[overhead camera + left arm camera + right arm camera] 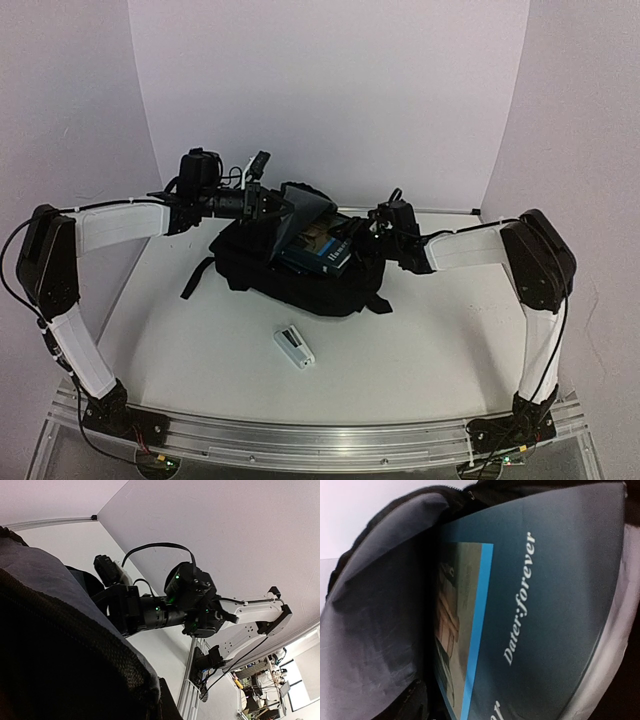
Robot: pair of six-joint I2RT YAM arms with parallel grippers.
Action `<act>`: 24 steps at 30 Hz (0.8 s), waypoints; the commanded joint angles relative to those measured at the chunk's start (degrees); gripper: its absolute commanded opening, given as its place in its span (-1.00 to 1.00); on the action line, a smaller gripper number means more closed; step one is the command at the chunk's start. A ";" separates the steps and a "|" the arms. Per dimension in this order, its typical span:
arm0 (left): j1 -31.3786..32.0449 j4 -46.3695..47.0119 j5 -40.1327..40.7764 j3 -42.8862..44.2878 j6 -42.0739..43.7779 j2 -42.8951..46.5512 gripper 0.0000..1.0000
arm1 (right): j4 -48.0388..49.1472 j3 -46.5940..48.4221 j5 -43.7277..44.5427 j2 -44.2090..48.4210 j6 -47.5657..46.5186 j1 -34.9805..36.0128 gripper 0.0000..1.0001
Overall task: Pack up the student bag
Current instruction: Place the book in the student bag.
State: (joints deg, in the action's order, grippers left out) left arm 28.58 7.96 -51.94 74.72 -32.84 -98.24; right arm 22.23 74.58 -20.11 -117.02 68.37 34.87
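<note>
Student bag (pixel 300 285) lies flat in the middle of the table (pixel 440 330), mouth facing right and up. Its grey-lined flap (pixel 303 215) stands up on the far-left side.

Left gripper (pixel 268 205) sits right at the flap's top edge, touching it. Fingers aren't visible in the left wrist view, only bag fabric filling the near frame, so cannot tell if they are clamped. The upright flap suggests a hold.

Dark blue book (pixel 318 250) is half inside the opening, with the right end sticking out. The right wrist view shows the cover, titled "Dater:forever", lying against the grey lining (pixel 380 610).

Right gripper (pixel 375 228) is at the book's exposed right end, touching or just beside it. Only one of its own fingers is in its wrist view, so cannot tell whether they are apart or closed on the book.

Small white box-like item (pixel 294 347) lies on the table near the bag, on its near side, apart from both arms.

Step, as I judge it: inserting the book, with the left arm holding the mouth open and the right feeding it in. Roughly midway.

Next move likely needs the right arm to push the book leftward, deeper along the lining, while the flap is held high so the corner doesn't snag. After that, probably the white item.
</note>
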 commanded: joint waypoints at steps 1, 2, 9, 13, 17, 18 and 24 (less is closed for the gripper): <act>0.60 0.71 -1.13 1.61 2.14 4.46 -0.99 | -5.95 -2.11 5.75 5.76 -4.09 0.41 0.30; 0.60 0.46 -1.14 1.75 2.26 4.42 -1.00 | -6.32 -2.45 5.98 5.87 -4.25 0.38 0.29; 0.60 -0.07 -1.24 2.27 2.60 4.03 -1.00 | -7.99 0.38 6.03 2.56 -5.46 1.61 -0.01; 0.61 -0.21 -0.92 2.36 2.56 3.84 -1.00 | -10.98 4.88 6.90 1.35 -7.09 3.07 0.01; 0.60 -2.32 2.12 2.44 3.12 4.13 -1.00 | -20.00 3.90 15.96 7.51 -11.39 3.44 0.34; 0.60 -2.90 2.91 2.40 3.41 4.07 -1.00 | -21.97 3.41 17.98 9.11 -12.45 3.45 0.43; 0.64 -5.12 4.75 2.93 2.71 0.73 -1.00 | -36.83 5.47 19.37 12.42 -19.11 3.84 0.73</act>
State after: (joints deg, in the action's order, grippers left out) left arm 28.83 3.17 -48.29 74.76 -30.94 -97.93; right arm -1.53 77.33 -6.26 -108.09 56.20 38.89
